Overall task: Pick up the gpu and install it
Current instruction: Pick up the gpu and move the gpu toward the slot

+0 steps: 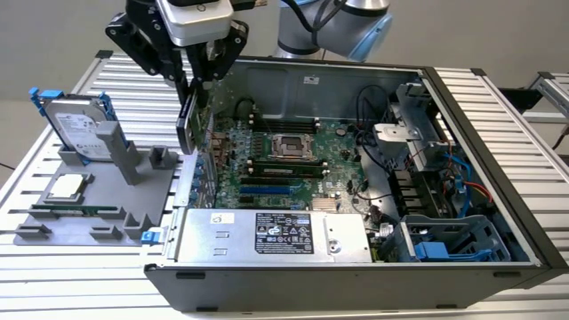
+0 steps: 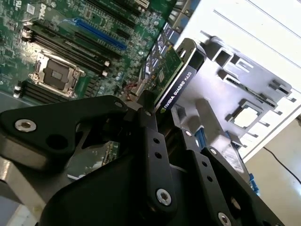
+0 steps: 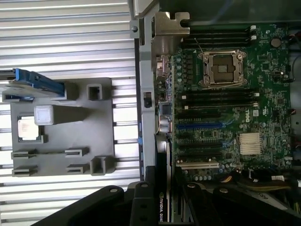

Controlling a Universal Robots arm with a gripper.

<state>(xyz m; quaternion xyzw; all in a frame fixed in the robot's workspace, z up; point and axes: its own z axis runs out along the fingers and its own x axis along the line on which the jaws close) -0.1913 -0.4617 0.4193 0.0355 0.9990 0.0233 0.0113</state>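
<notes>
The gpu (image 1: 189, 123) hangs on edge, a flat card with a black cooler face and a green board face. It is in the air over the open computer case's wall on the exterior view's left. My gripper (image 1: 201, 81) is shut on its upper edge. In the second wrist view the gpu (image 2: 176, 77) sticks out past my black fingers (image 2: 149, 127), with the motherboard (image 2: 70, 52) beyond it. The first wrist view shows the gpu (image 3: 164, 202) edge-on, beside the motherboard's (image 3: 225, 117) expansion slots, among them a blue slot (image 3: 200, 126).
A grey parts holder (image 1: 98, 200) on the slatted table carries a silver hard drive in a blue frame (image 1: 78, 127), a processor chip (image 1: 68, 188) and a memory stick (image 1: 76, 210). Inside the case (image 1: 480, 133) lie a power supply (image 1: 266, 233), cables and drive cages (image 1: 444, 243).
</notes>
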